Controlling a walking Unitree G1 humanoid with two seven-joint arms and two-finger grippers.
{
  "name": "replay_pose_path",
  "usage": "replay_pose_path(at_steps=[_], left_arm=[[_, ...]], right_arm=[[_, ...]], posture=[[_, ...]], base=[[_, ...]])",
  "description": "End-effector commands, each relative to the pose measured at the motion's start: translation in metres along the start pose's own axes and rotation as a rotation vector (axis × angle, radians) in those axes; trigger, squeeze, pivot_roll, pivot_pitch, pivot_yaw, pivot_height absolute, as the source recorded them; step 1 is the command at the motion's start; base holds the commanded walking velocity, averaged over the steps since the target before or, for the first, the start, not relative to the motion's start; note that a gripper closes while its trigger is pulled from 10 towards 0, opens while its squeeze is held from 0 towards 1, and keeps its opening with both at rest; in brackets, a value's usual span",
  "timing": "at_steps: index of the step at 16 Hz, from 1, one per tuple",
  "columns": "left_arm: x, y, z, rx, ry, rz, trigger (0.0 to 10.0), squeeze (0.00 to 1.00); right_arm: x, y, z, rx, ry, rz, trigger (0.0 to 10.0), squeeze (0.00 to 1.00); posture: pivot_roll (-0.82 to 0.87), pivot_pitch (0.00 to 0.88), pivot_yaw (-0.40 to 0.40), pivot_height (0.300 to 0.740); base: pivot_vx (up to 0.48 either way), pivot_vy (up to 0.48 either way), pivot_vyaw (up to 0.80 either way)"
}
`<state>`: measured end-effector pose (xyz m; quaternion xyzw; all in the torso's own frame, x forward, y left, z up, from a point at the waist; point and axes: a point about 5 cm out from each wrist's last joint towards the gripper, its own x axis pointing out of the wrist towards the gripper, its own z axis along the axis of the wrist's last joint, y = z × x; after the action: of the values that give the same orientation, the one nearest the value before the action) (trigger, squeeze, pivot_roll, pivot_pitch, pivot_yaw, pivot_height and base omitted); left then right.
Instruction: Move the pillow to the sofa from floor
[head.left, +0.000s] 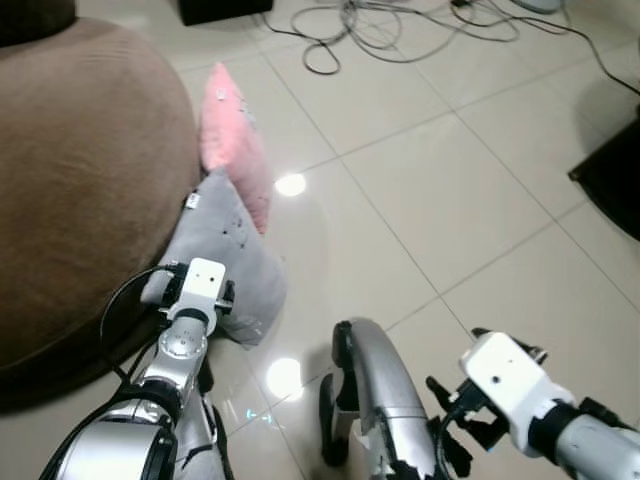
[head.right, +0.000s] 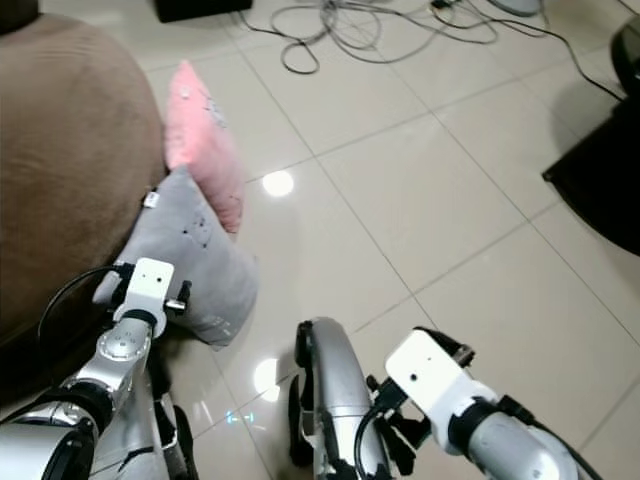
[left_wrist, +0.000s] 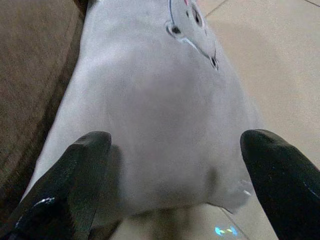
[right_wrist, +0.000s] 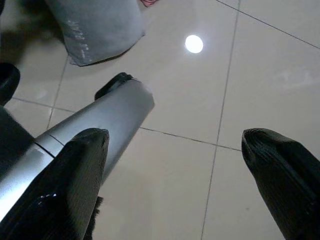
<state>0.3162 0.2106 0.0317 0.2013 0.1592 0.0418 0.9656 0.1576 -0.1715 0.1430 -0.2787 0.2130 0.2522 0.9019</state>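
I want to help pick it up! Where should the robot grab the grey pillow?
Probably the grey pillow's near bottom edge, where it narrows. It leans on the sofa, so come from the open floor side, as the left hand is, open around it.

Home living room: brown sofa (head.left: 80, 190), cushions, tiled floor (head.left: 450, 200), loose cables (head.left: 400, 25).

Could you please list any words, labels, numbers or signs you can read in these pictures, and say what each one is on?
No text can be read.
Grey pillow: small dark printed marks on its face and a white tag at its top corner, too small and blurred to read.
Pink pillow: a few tiny specks, not legible.
Left gripper, open at the grey pillow: no marking shows.
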Motion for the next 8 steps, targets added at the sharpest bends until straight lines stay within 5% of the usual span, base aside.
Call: replay_pose_path(at_steps=[1, 5, 8], left_arm=[[-0.004, -0.001, -0.006, 0.033, 0.0, 0.033, 10.0, 1.0], [-0.003, 0.014, -0.001, 0.178, -0.06, 0.165, 10.0, 1.0], [-0.006, 0.029, -0.022, 0.228, 0.091, 0.192, 10.0, 1.0]], right_arm=[[-0.006, -0.003, -0.002, 0.003, 0.019, 0.003, 10.0, 0.0], [-0.01, -0.001, 0.002, 0.004, 0.016, 0.019, 10.0, 0.0], [-0.01, 0.003, 0.0, 0.0, 0.029, 0.058, 10.0, 0.0]], posture=[[-0.35, 0.276, -0.179, 0.557], [-0.35, 0.264, -0.179, 0.557], [-0.35, 0.266, -0.178, 0.557]], base=[[0.0, 0.0, 0.0], [0.0, 0.0, 0.0], [0.0, 0.0, 0.0]])
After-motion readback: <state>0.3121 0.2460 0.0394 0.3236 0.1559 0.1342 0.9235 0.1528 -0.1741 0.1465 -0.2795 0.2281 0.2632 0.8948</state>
